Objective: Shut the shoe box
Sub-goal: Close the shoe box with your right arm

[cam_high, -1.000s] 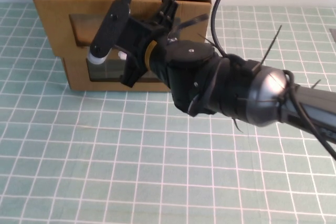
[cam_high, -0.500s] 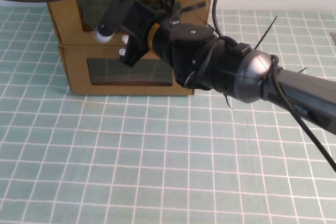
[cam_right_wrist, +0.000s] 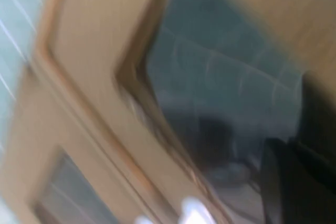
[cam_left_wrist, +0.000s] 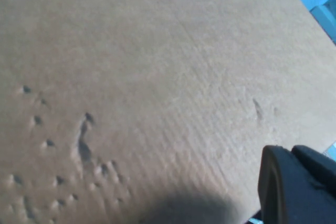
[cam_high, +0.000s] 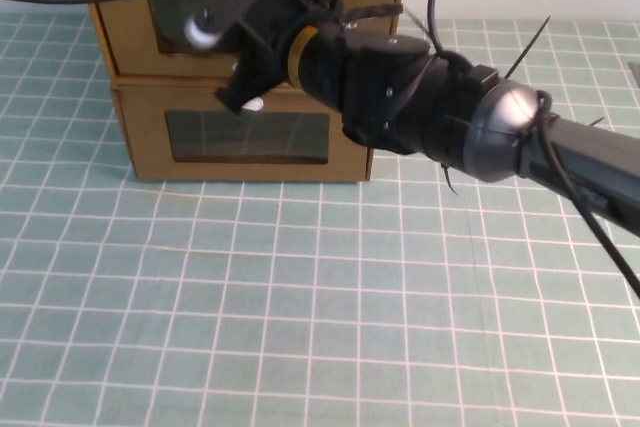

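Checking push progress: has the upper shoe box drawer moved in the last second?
Yes. The upper shoe box drawer slid back, now flush above the lower drawer, right gripper against it.

My right arm (cam_high: 430, 117): glossy black housings, silver-grey joint shell, brass-coloured ring behind the right tool (cam_high: 235, 42), black cables and zip-tie tails. Left tool (cam_left_wrist: 296, 184): only a black edge visible.

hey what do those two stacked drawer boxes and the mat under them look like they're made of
Shoe box, the upper drawer: looks like matte brown cardboard, with a glossy clear window, probably plastic film. Lower drawer: same. Mat: green with a white grid, material unclear.

The right gripper is at the shoe box's front. The left gripper is against plain cardboard.
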`<move>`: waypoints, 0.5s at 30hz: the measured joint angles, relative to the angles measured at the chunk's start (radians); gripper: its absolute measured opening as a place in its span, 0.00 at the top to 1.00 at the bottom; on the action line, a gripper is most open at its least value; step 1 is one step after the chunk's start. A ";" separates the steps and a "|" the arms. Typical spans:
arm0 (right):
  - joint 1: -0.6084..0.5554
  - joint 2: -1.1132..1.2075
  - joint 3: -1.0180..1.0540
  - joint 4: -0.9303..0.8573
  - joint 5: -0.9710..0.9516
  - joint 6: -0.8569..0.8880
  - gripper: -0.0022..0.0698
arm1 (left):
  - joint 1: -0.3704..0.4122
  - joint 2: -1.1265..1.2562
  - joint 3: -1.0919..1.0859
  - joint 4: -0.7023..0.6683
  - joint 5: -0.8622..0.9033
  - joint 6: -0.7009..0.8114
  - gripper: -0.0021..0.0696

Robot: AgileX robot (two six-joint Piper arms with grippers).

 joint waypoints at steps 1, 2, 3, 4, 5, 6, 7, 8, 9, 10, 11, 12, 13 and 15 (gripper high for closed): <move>0.005 -0.013 0.000 0.056 -0.002 0.000 0.99 | 0.000 -0.002 0.000 -0.002 0.000 0.002 0.98; 0.016 -0.030 0.002 0.107 -0.002 0.000 0.99 | 0.000 -0.005 0.000 -0.004 0.000 0.004 0.98; 0.028 -0.050 0.010 0.147 0.000 0.000 0.99 | 0.000 -0.008 0.000 -0.004 0.000 0.007 0.98; 0.044 -0.067 0.022 0.169 0.003 0.000 0.99 | 0.000 -0.011 0.000 -0.004 0.002 0.007 0.98; 0.063 -0.089 0.038 0.186 0.010 -0.011 0.99 | 0.000 -0.019 0.000 -0.004 0.002 0.008 0.98; 0.084 -0.114 0.058 0.198 0.021 -0.035 0.99 | 0.000 -0.024 0.000 -0.004 0.002 0.008 0.98; 0.103 -0.133 0.076 0.205 0.044 -0.062 0.99 | 0.000 -0.034 0.000 0.001 0.002 0.008 0.98; 0.130 -0.156 0.098 0.216 0.078 -0.103 0.99 | 0.000 -0.045 0.000 0.008 0.004 0.009 0.98; 0.158 -0.179 0.115 0.233 0.123 -0.154 0.99 | 0.000 -0.056 0.000 0.018 0.006 0.009 0.98; 0.181 -0.199 0.125 0.259 0.166 -0.204 0.99 | 0.000 -0.067 0.000 0.028 0.008 0.009 0.98; 0.208 -0.217 0.132 0.294 0.224 -0.282 0.99 | 0.000 -0.080 0.000 0.039 0.015 0.009 0.98; 0.231 -0.234 0.133 0.338 0.287 -0.371 0.99 | 0.000 -0.094 0.000 0.049 0.022 0.009 0.98; 0.245 -0.246 0.133 0.376 0.338 -0.445 0.99 | 0.000 -0.106 0.000 0.060 0.032 0.009 0.98; 0.259 -0.276 0.122 0.470 0.475 -0.612 0.99 | 0.000 -0.138 0.000 0.083 0.060 0.009 0.98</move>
